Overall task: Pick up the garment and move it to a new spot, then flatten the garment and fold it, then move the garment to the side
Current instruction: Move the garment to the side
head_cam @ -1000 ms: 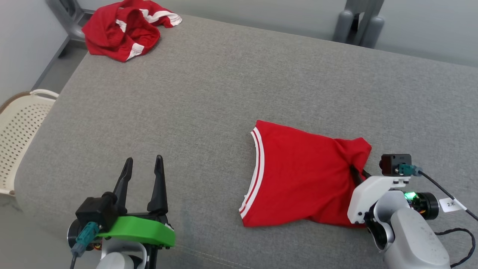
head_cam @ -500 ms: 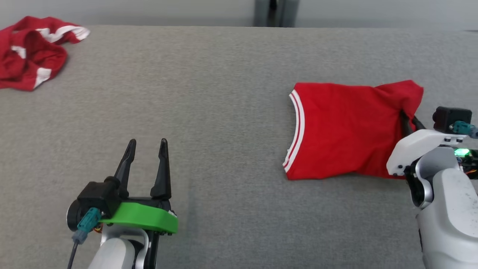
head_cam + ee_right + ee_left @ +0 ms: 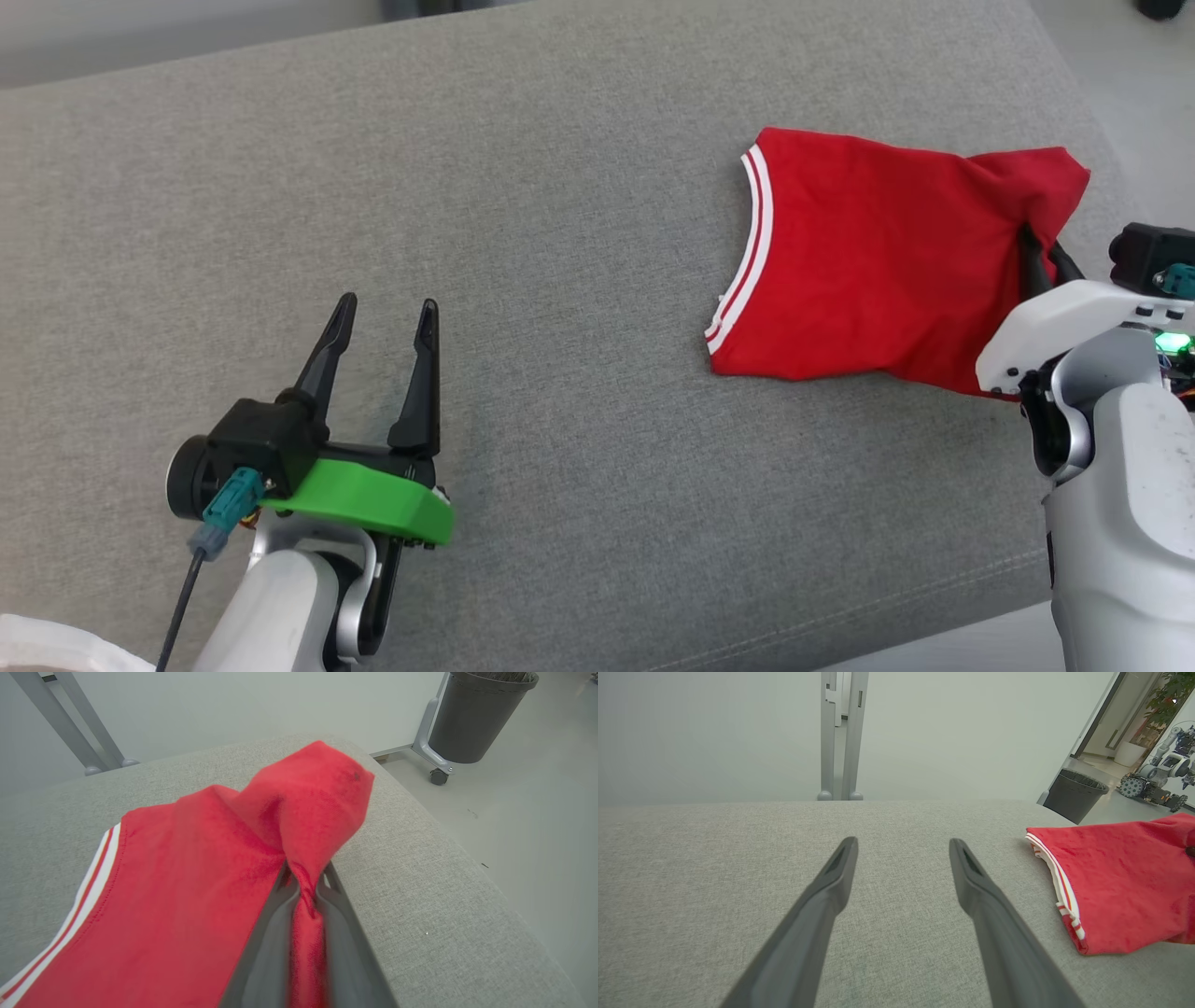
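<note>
Red soft garment (image 3: 859,271), white-striped hem, folded near the grey woven tabletop's (image 3: 467,187) right edge; right gripper (image 3: 306,871) pinches its bunched corner, left gripper (image 3: 388,303) gapes.

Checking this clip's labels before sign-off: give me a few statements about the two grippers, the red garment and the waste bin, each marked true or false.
1. The right gripper is shut on a bunched corner of the red garment with white-striped hem. True.
2. The left gripper is shut on the garment. False: it is open over the bare grey fabric surface, apart from the garment.
3. The garment lies towards the robot's right end of the grey surface. True.
4. The dark waste bin stands on the grey surface. False: it stands on the floor beyond the surface's edge.
</note>
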You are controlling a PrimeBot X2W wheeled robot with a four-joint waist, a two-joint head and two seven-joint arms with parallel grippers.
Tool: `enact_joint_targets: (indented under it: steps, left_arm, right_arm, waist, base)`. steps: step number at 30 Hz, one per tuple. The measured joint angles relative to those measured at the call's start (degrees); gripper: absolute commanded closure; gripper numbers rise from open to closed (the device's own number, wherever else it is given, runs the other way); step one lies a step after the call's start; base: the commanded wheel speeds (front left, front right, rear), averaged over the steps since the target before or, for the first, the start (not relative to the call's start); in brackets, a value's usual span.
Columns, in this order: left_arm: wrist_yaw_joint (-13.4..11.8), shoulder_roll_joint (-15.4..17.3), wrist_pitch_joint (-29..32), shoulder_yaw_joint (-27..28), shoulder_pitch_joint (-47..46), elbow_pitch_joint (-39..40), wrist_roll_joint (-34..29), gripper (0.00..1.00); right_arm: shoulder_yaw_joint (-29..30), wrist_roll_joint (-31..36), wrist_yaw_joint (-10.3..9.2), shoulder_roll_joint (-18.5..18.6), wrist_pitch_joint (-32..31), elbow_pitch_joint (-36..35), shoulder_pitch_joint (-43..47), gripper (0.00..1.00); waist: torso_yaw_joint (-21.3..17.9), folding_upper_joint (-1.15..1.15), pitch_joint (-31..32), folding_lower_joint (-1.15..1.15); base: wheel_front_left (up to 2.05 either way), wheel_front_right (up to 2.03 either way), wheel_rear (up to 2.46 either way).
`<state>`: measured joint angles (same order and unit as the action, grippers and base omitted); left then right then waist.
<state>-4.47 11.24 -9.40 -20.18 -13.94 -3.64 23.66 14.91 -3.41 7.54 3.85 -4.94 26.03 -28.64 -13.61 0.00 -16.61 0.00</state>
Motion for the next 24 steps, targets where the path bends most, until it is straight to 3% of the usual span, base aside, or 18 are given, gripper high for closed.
enact_joint_targets:
  steps: [8,17,22,23,24]
  left_arm:
    - [-0.6,0.6,0.2,0.4,-0.3,0.8,0.0,0.00]
    - [-1.4,1.2,0.2,0.8,-1.0,2.2,0.0,0.00]
    - [-1.5,1.2,0.2,0.6,-1.7,2.5,0.0,0.00]
    - [-1.6,1.2,0.1,0.6,-1.7,2.5,0.0,0.00]
    - [-1.6,1.2,0.0,0.6,-1.7,2.5,0.0,0.00]
  right_arm:
    - [-1.7,0.4,0.00,2.7,-0.7,2.4,-5.4,1.00]
    - [-1.2,-0.4,0.00,14.0,-4.1,10.2,-15.2,1.00]
    - [0.4,0.1,0.00,18.1,-4.6,14.0,-18.1,1.00]
    - [0.2,0.1,0.00,19.1,-4.6,14.8,-18.6,0.93]
    - [0.2,0.1,0.00,19.7,-4.5,15.3,-18.9,0.61]
  waist:
    - [0.1,0.00,-3.4,0.00]
    - [5.8,0.00,-6.1,0.00]
    - [8.5,0.00,-7.8,0.00]
    - [9.0,0.00,-8.2,0.00]
    - [9.4,0.00,-8.4,0.00]
  base:
    - [0.00,0.00,0.00]
    - [0.00,0.00,0.00]
    - [0.00,0.00,0.00]
    - [0.00,0.00,0.00]
    - [0.00,0.00,0.00]
